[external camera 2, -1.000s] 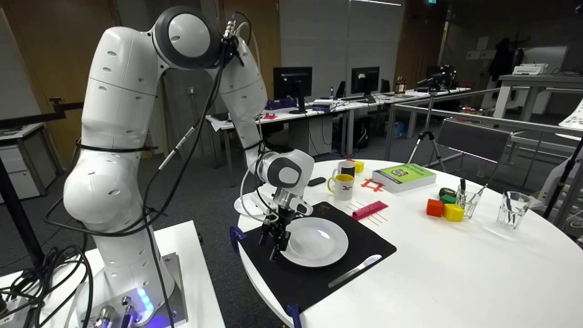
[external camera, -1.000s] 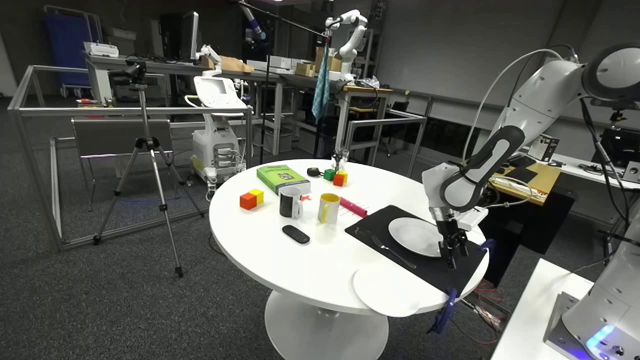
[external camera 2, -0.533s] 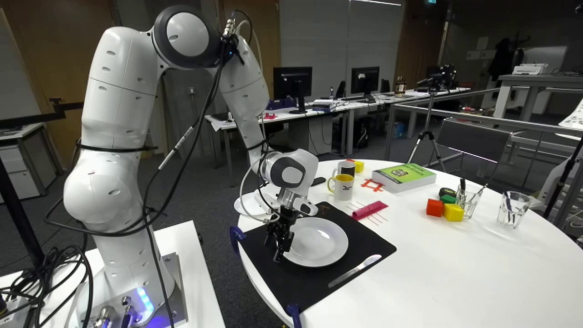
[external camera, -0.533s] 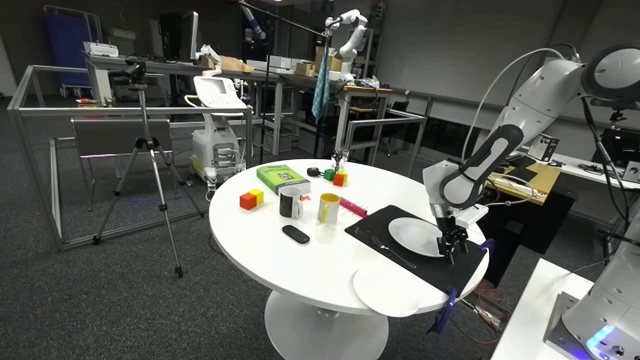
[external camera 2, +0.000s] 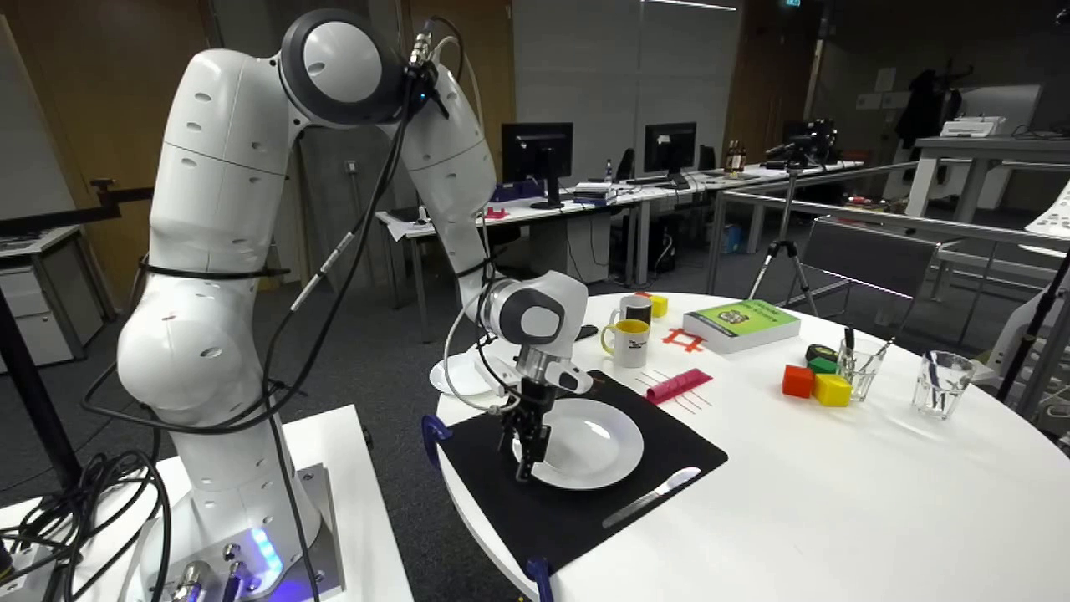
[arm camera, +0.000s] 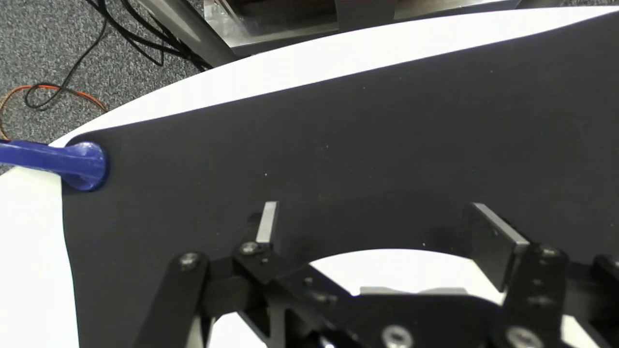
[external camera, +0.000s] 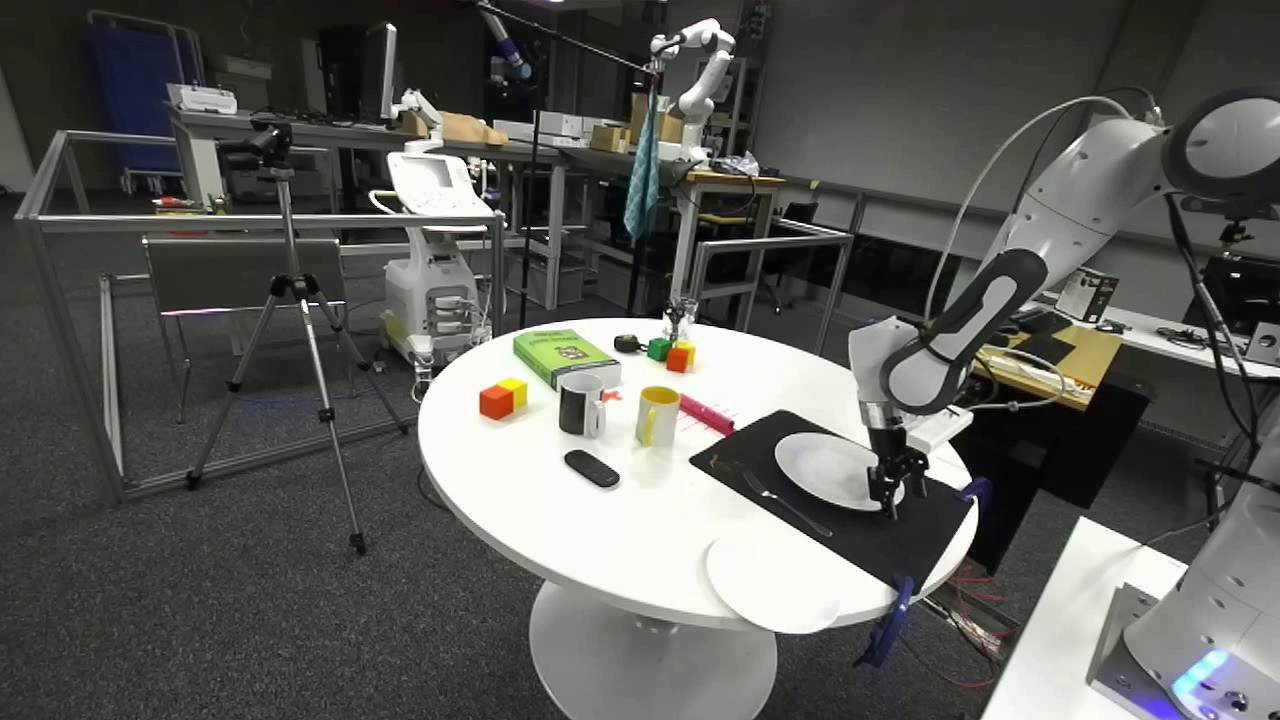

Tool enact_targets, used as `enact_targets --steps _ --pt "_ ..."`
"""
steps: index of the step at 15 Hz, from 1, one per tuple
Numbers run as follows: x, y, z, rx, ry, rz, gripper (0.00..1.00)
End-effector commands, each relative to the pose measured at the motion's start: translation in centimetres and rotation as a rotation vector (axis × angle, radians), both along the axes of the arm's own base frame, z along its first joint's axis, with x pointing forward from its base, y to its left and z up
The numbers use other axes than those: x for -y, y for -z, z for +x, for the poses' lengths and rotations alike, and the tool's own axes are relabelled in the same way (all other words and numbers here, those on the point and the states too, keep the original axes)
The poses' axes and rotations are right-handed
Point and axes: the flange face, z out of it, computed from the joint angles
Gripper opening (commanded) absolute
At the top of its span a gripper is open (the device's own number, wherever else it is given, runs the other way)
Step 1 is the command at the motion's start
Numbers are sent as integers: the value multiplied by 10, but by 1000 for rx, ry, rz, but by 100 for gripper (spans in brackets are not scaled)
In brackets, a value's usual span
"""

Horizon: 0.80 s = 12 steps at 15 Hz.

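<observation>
— What is the wrist view showing?
— At left, a blue clamp (arm camera: 84,164); at lower centre, the pincer (arm camera: 382,224) is standing fully spread, holding nothing, the white plate (arm camera: 406,268) showing in between.
— And the plate?
— Probably stiff, slippery, breakable; for grasping, I am preferring its rim.

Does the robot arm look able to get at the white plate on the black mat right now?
Probably yes. The gripper stands open at the edge of the white plate, and nothing visible lies between them. In the wrist view, its rim shows in the gap between the spread fingers.
</observation>
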Motion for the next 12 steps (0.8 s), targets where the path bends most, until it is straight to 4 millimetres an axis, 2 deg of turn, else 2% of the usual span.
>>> enact_targets --steps 1,5,12 --pt "3 -3 6 56 -1 -34 100" --pt "4 -4 5 48 -10 -19 100" --pt "-13 -11 -4 -18 -182 128 100"
